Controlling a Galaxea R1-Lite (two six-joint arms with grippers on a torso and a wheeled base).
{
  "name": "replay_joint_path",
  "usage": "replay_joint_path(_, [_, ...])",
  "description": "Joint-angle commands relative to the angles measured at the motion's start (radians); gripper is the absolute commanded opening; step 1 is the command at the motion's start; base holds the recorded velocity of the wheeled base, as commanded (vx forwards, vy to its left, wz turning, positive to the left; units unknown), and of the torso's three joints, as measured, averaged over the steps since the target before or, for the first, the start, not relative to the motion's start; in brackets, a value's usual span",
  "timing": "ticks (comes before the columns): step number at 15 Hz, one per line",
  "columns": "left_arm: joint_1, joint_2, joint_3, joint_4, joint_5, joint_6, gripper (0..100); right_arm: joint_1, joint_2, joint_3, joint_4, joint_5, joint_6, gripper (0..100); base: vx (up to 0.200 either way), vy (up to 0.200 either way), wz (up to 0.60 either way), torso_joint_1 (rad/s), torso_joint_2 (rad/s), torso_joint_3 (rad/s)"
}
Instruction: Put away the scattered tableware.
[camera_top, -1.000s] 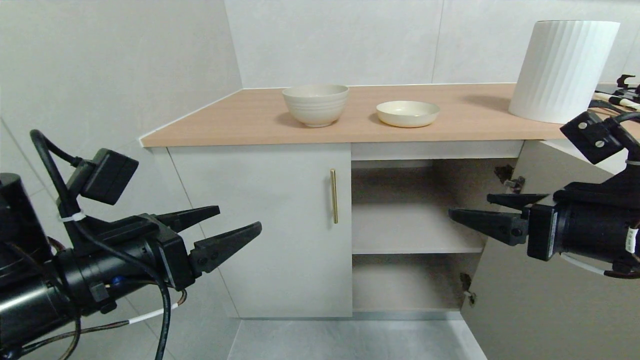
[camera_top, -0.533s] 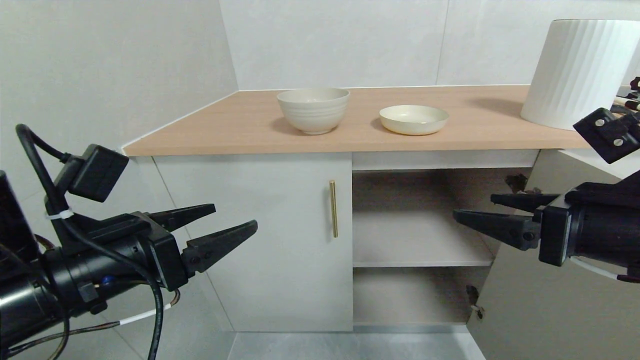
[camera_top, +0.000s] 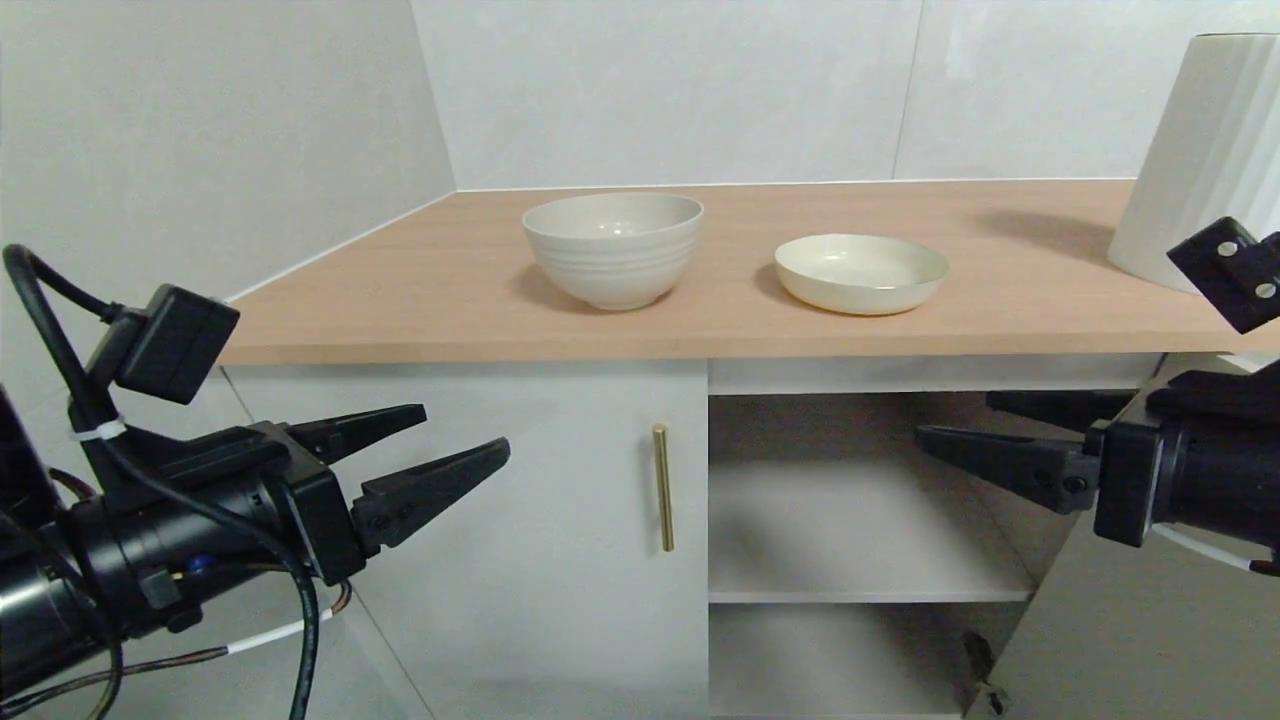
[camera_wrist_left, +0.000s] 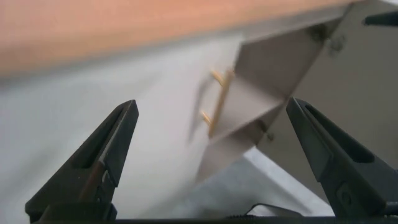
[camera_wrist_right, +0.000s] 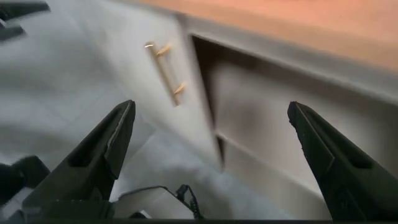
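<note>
Head view | bowl on counter | above, beyond left gripper, spread

Light wood-grain countertop, set in a white-tiled corner. On it: deep ribbed off-white bowl at left; shallow cream round dish near its right, not touching; tall white fluted cylinder far right.

The deep round ceramic bowl was off-white, banded with faint horizontal ridges; the shallow round dish was a warmer, plain cream. The wooden table was light tan with fine grain. The cabinet door was pale grey, its slim bar handle brass-gold. The tall ribbed cylinder was white with vertical fluting. The left pincer and right pincer were matte black.
</note>
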Motion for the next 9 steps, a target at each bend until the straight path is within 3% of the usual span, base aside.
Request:
replay_joint_path(1, [0.000,-0.009,-0.002,0.002,0.001,-0.001,100,0.001,-0.001,0.024,-0.021,-0.001,-0.025,100,0.000,0.000,0.00,0.000,0.00,0.000])
replay_joint_path(5, [0.000,-0.008,-0.003,0.002,-0.001,-0.006,100,0.002,-0.028,0.065,-0.097,0.009,-0.035,100,0.000,0.000,0.00,0.000,0.00,0.000])
replay_joint_path(9, [0.000,-0.005,-0.003,0.002,-0.001,-0.006,100,0.002,-0.065,0.081,-0.097,0.091,-0.058,100,0.000,0.000,0.00,0.000,0.00,0.000])
